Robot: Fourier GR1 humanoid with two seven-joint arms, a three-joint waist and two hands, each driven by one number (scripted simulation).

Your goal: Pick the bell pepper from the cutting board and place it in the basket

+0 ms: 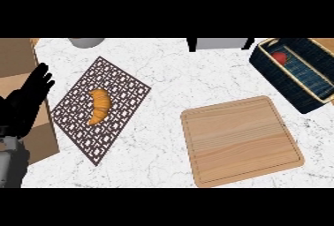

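You will find the bell pepper [279, 57] inside the dark basket [282, 84] at the upper right (only its red top shows). The wooden cutting board [240, 141] lies bare on the counter [163, 79]. A croissant [99, 106] sits on the patterned mat [124, 84]. The left hand [29, 95] rests at the left edge, fingers straight and apart.

— What's lying off to my left on the white marble counter [163, 79]?

— A croissant [99, 106], on a dark latticed mat [124, 88] turned like a diamond.

— And along the far edge?

— A grey round vessel [87, 42], cut off by the view's top, and a pale grey object with black sides [220, 43] further right. I can't tell what either is.
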